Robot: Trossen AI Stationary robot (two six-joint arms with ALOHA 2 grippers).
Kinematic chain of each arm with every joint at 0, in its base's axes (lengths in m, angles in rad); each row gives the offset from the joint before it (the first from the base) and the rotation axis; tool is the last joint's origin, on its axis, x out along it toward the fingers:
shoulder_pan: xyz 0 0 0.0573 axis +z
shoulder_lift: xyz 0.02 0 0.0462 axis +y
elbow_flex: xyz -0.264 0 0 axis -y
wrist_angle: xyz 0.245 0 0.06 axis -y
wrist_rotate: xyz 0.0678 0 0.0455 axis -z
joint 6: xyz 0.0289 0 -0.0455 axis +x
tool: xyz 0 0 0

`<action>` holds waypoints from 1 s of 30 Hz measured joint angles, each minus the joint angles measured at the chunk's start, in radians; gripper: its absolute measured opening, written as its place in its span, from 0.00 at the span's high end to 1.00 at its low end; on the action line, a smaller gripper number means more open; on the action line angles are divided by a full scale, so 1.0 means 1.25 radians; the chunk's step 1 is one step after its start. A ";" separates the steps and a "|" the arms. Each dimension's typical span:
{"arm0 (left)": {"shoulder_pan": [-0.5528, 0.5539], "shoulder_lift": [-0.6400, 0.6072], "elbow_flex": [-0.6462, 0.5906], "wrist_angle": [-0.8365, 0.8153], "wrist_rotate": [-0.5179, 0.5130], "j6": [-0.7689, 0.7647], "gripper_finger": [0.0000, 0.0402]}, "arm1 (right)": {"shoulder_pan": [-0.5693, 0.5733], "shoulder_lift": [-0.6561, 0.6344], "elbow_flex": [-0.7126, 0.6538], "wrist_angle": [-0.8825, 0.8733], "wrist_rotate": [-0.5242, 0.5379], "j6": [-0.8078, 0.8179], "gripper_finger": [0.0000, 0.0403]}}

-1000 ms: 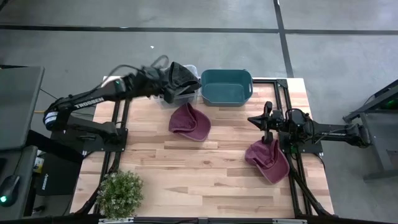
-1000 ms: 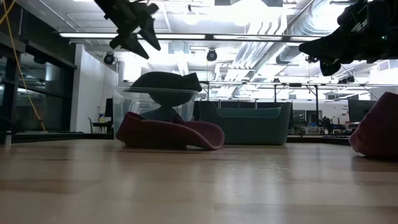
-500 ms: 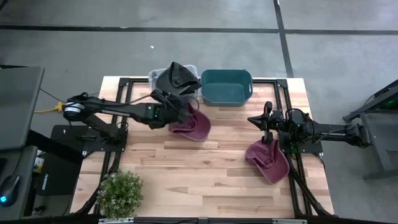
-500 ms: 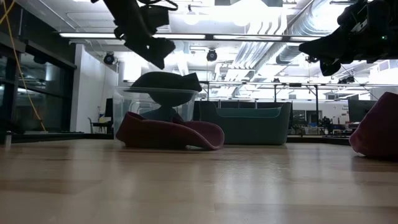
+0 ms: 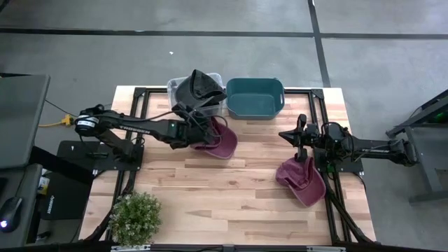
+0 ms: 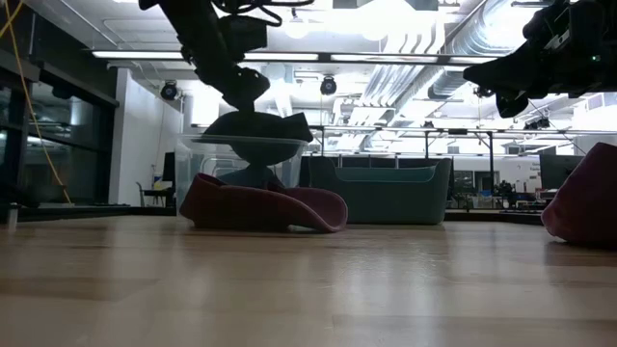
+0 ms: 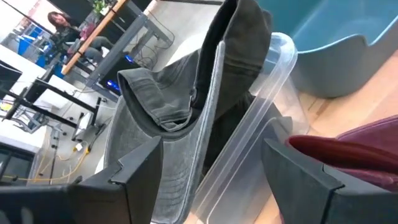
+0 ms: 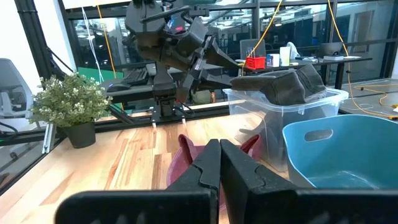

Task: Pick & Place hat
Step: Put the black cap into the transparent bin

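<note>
High view: the left gripper (image 5: 190,131), jaws wide and empty, hangs over the maroon hat (image 5: 215,138) near the desk's (image 5: 231,203) back edge, apparently lining up a grasp, while the right gripper (image 5: 302,133), closed, waits above another maroon hat (image 5: 302,180) near the right edge.

Right maroon hat (image 6: 590,196) cut off by edge

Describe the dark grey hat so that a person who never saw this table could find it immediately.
Look at the table's far edge, where a clear plastic bin stands beside a teal bin. The dark grey hat lies draped over the clear bin's rim. The other two hats are maroon and lie on the wood.
</note>
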 joint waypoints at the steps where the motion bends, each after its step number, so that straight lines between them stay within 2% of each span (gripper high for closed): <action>1: 0.001 0.000 0.000 -0.003 0.008 -0.004 0.37 | 0.000 0.000 0.000 0.000 0.000 0.000 1.00; 11: 0.046 0.000 0.000 -0.046 0.001 -0.036 0.37 | 0.000 0.000 0.000 0.000 0.000 0.000 1.00; 14: 0.052 0.000 0.000 -0.052 0.006 -0.045 0.40 | 0.000 0.000 0.000 0.000 0.000 0.000 1.00; 20: 0.052 0.000 0.000 -0.067 0.037 -0.062 0.59 | 0.000 0.000 0.000 0.000 0.000 0.000 1.00; 30: 0.052 0.000 0.000 -0.071 0.022 -0.077 0.96 | 0.000 0.000 0.000 0.000 0.000 0.000 1.00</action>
